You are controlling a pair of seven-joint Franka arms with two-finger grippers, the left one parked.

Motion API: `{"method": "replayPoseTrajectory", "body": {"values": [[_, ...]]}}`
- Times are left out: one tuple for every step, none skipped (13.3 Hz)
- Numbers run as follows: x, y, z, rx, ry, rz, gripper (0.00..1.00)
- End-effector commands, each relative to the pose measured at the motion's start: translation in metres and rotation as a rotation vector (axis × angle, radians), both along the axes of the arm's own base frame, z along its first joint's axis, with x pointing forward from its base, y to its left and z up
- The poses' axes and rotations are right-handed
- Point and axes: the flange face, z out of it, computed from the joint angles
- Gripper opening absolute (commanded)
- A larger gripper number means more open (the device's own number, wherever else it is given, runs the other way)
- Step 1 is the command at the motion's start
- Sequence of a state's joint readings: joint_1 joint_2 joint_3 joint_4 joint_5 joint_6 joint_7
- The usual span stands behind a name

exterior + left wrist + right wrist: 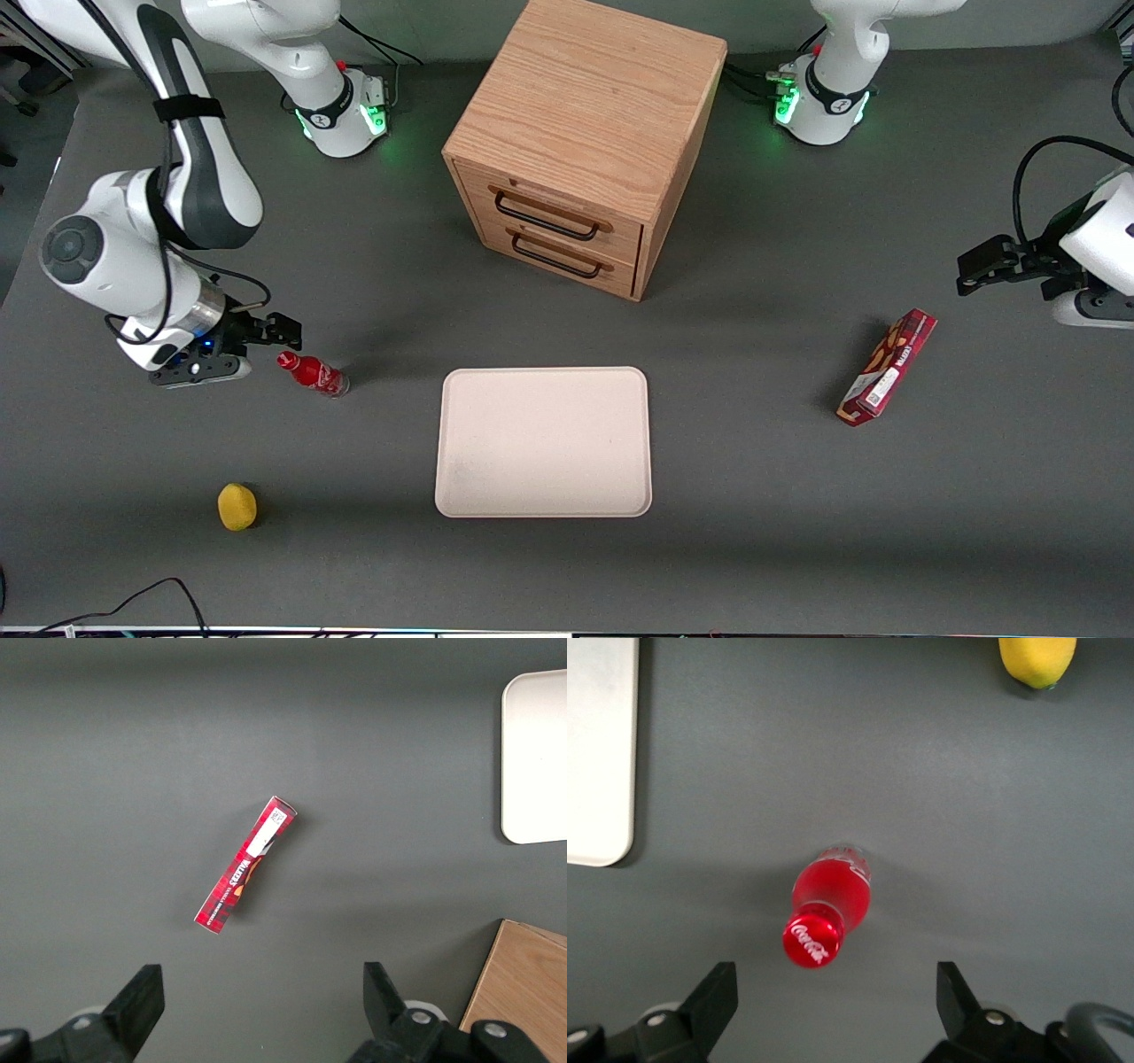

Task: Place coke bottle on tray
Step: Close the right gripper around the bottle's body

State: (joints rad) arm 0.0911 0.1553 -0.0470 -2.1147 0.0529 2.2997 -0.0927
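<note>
Coke bottle (312,373) upright on table (762,496), beside tray (543,441), toward working arm's end; not yet grasped.
Pincer (266,341) released, hovering above the bottle. Risk: narrow bottle tips if a finger clips the cap; lemon (236,506) nearer the camera, well apart.

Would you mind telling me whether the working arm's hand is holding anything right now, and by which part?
Nothing is held. The hand is open, above the table beside the upright coke bottle, not touching it.
</note>
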Motion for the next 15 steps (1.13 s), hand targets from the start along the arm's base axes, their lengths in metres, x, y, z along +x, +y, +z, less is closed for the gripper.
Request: {"method": "replayPoseTrajectory", "body": {"values": [[-0.006, 0.004, -0.016, 0.004, -0.029, 0.029, 0.90], [-0.005, 0.003, -0.019, 0.003, -0.035, 0.027, 0.84], [-0.002, 0.005, -0.019, 0.002, -0.039, 0.030, 0.77], [-0.001, 0.005, -0.019, 0.002, -0.042, 0.028, 0.67], [0.004, 0.009, -0.014, 0.003, -0.052, 0.034, 0.62], [0.010, 0.011, -0.012, 0.003, -0.058, 0.035, 0.61], [0.015, 0.011, -0.013, 0.002, -0.061, 0.033, 0.61], [0.019, 0.014, -0.012, 0.003, -0.066, 0.034, 0.61], [0.021, 0.020, -0.013, 0.003, -0.066, 0.041, 0.61], [0.021, 0.020, -0.014, 0.003, -0.064, 0.041, 0.55], [0.021, 0.020, -0.015, 0.002, -0.063, 0.041, 0.48], [0.021, 0.020, -0.015, 0.004, -0.063, 0.039, 0.38], [0.021, 0.020, -0.015, 0.003, -0.063, 0.040, 0.27], [0.021, 0.020, -0.015, 0.003, -0.061, 0.040, 0.09], [0.021, 0.020, -0.013, 0.003, -0.064, 0.040, 0.00]]}}
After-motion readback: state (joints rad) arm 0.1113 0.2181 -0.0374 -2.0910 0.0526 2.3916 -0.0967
